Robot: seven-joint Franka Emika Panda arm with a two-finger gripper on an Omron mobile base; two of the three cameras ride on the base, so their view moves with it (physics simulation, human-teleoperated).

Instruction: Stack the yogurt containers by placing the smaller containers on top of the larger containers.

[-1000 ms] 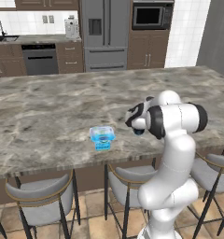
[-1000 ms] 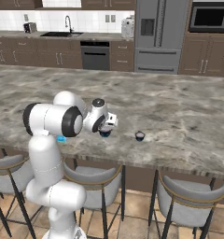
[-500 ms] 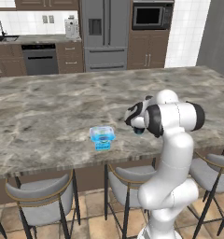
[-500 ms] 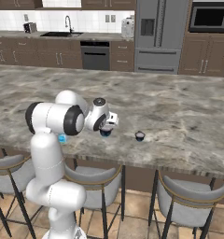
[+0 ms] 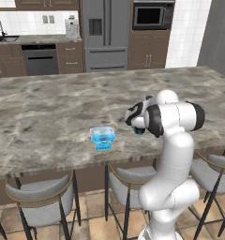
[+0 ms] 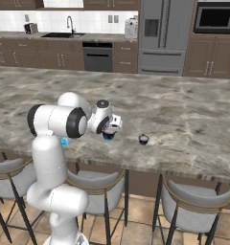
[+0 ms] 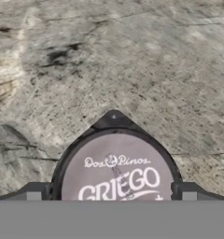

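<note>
The larger dark cup [image 7: 116, 170] with its pale "Griego" lid is lifted off the marble counter [image 5: 48, 117]. My gripper [image 7: 111, 196] is closed on it, one dark fingertip [image 7: 33, 193] on each side of the lid. The left base view has the gripper [image 5: 137, 126] over that cup [image 5: 140, 132], right of the light-blue squarish tub [image 5: 102, 138]. From the right base view the gripper [image 6: 109, 130] covers most of the cup [image 6: 108, 138]. The tiny dark cup [image 6: 143, 139] stands alone further right. My arm hides most of the tub [image 6: 64, 141] there.
The counter's front edge [image 5: 63, 166] runs close below the tub and cups. Grey bar stools [image 5: 37, 192] stand under it. Cabinets, an oven and a fridge [image 5: 105, 33] line the far wall beyond a wide stretch of marble.
My hand has risen slightly with the larger dark cup. The jaws are closed. Tub and tiny cup have not moved.
</note>
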